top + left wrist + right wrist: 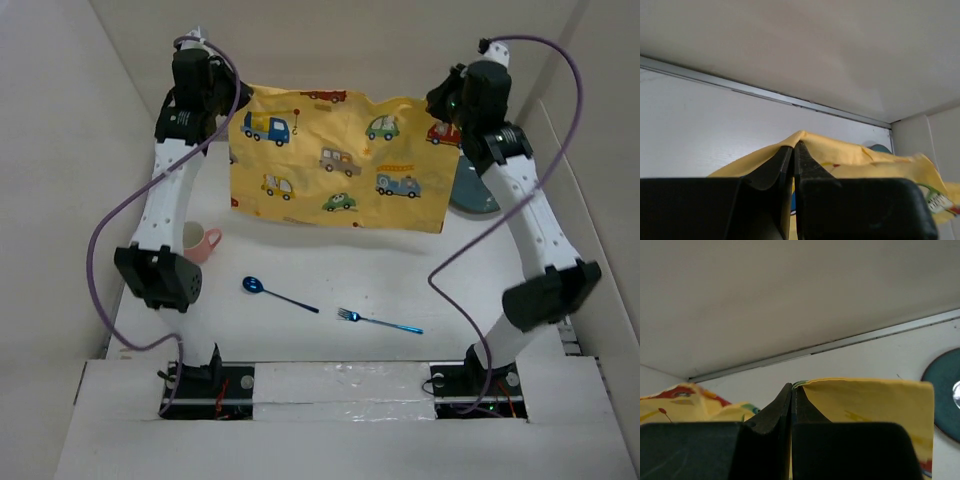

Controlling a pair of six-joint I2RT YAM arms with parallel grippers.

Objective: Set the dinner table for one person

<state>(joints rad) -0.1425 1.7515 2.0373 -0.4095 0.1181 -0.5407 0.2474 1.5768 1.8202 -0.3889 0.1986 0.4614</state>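
The yellow placemat [340, 160], printed with cartoon cars, hangs lifted above the far half of the white dinner table [300, 265]. My left gripper [238, 100] is shut on its far left corner. In the left wrist view the cloth [850, 155] drapes over the closed left gripper [793, 145]. My right gripper [443, 108] is shut on the far right corner. In the right wrist view the cloth's edge [870, 400] is pinched at the tips of the right gripper [791, 386].
A pink cup [203, 240] stands at the left by the left arm. A blue spoon [275, 293] and a blue fork [378, 321] lie near the front. A teal plate [475, 190] sits at the far right, partly behind the cloth and right arm.
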